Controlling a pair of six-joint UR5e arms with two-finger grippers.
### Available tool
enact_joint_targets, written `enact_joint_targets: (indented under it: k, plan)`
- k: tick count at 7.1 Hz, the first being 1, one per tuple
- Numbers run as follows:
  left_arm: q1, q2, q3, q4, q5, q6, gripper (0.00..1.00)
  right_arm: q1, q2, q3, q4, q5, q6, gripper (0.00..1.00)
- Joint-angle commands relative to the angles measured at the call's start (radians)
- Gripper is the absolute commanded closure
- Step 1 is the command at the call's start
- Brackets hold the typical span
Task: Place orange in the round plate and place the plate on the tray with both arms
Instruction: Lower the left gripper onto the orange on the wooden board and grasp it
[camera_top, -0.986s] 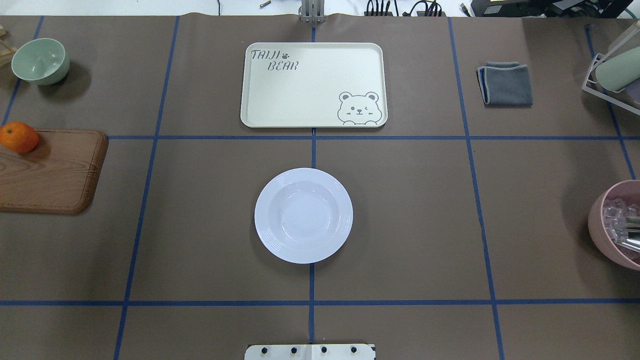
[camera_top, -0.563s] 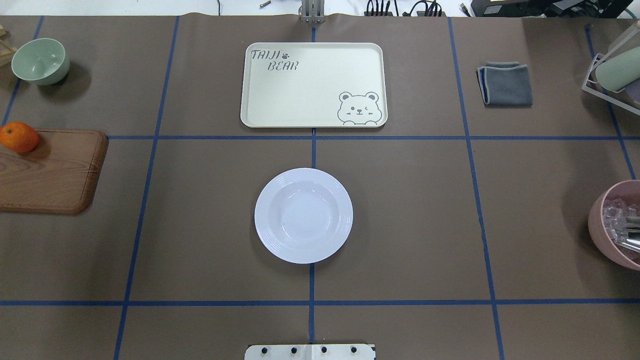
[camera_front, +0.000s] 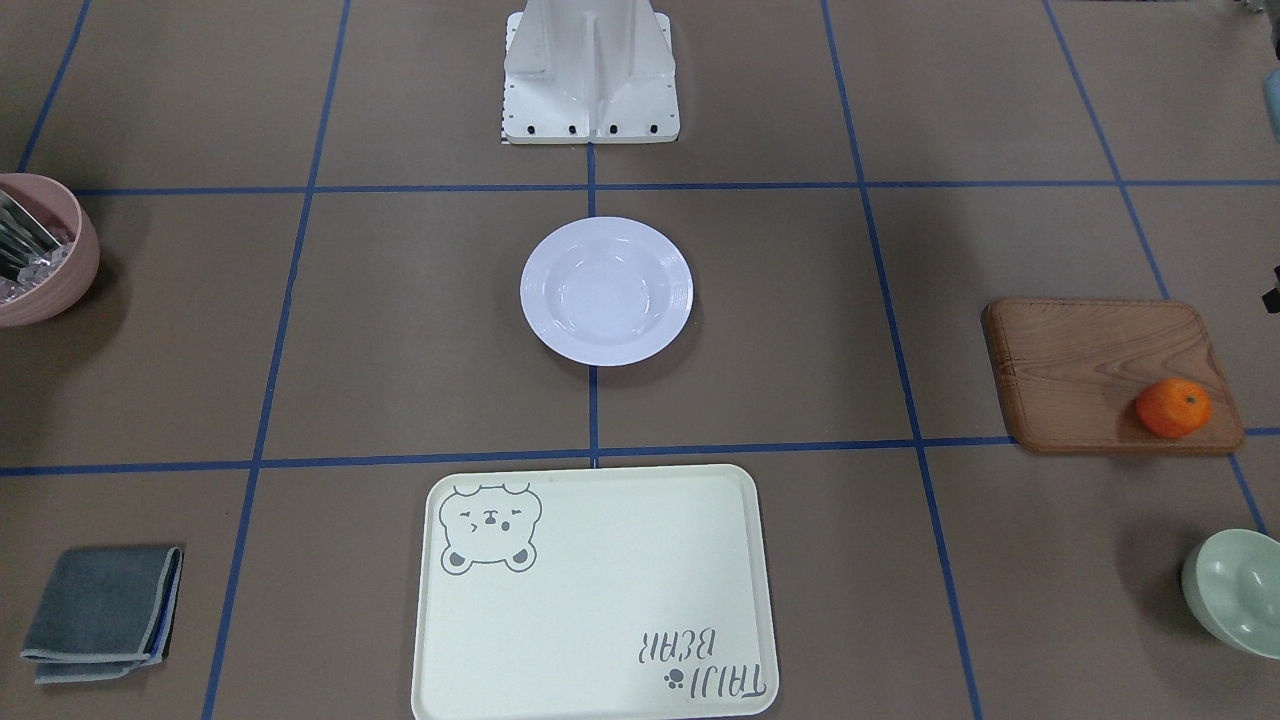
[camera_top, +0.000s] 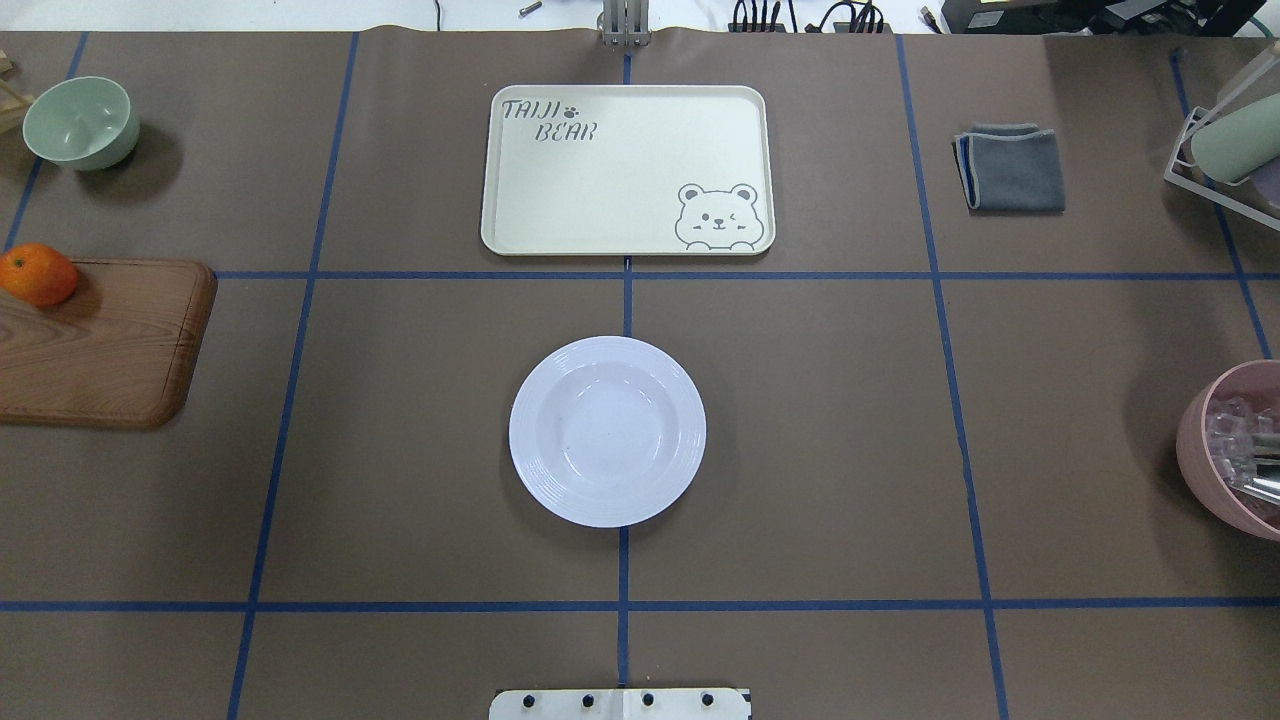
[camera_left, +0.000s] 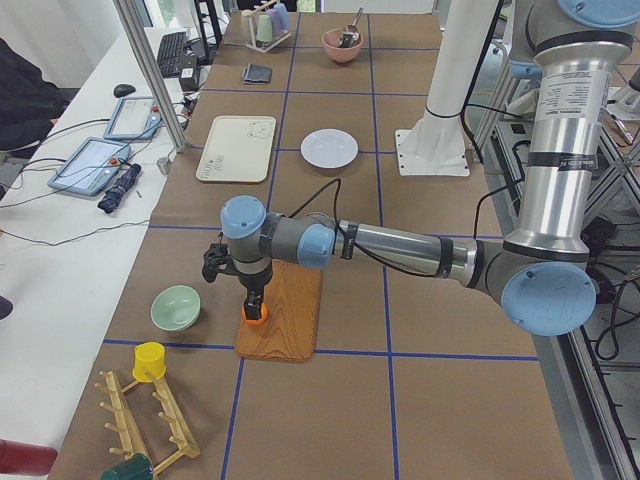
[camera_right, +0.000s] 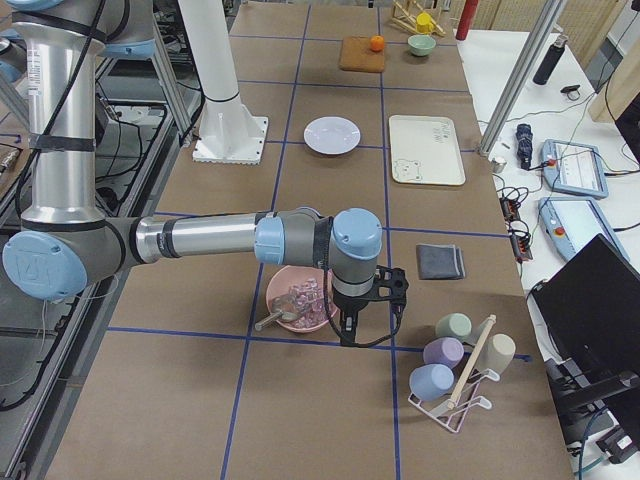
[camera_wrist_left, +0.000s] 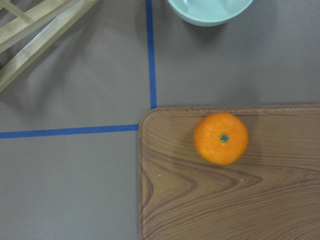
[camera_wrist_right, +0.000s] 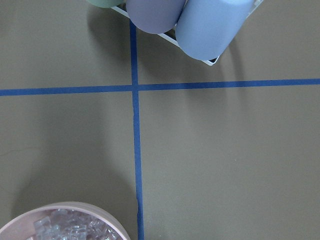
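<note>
The orange (camera_top: 37, 274) (camera_wrist_left: 221, 138) lies at a far corner of the wooden board (camera_top: 110, 350), at the table's left end. In the exterior left view my left gripper (camera_left: 251, 303) hangs straight over the orange (camera_left: 255, 318); I cannot tell whether it is open or shut. The white round plate (camera_top: 607, 431) (camera_front: 606, 290) sits empty at the table's middle. Beyond it lies the cream tray (camera_top: 627, 170) (camera_front: 594, 590), with nothing on it. My right gripper (camera_right: 370, 328) hovers at the right end beside the pink bowl (camera_right: 295, 298); its state cannot be told.
A pale green bowl (camera_top: 80, 122) stands behind the board. A folded grey cloth (camera_top: 1012, 167) lies to the tray's right. The pink bowl (camera_top: 1230, 450) and a cup rack (camera_top: 1225, 140) sit at the right edge. A wooden peg rack (camera_left: 150, 420) holds a yellow cup.
</note>
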Motion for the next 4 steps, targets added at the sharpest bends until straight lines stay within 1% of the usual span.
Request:
enact_joint_targets:
  k: [1,2,3,4]
  plan:
    - [0.101,-0.029,0.184,-0.344,0.007,-0.275,0.01,-0.003,0.003,-0.011,-0.006,0.003,0.011,0.0]
    - [0.131,-0.063,0.27,-0.42,0.056,-0.302,0.01,-0.003,0.003,-0.014,-0.005,0.003,0.011,0.0]
    - [0.178,-0.083,0.281,-0.423,0.081,-0.334,0.01,-0.003,0.002,-0.011,-0.003,0.007,0.009,0.0]
    - [0.197,-0.091,0.285,-0.423,0.081,-0.339,0.01,-0.003,0.003,-0.014,0.0,0.007,0.011,0.0]
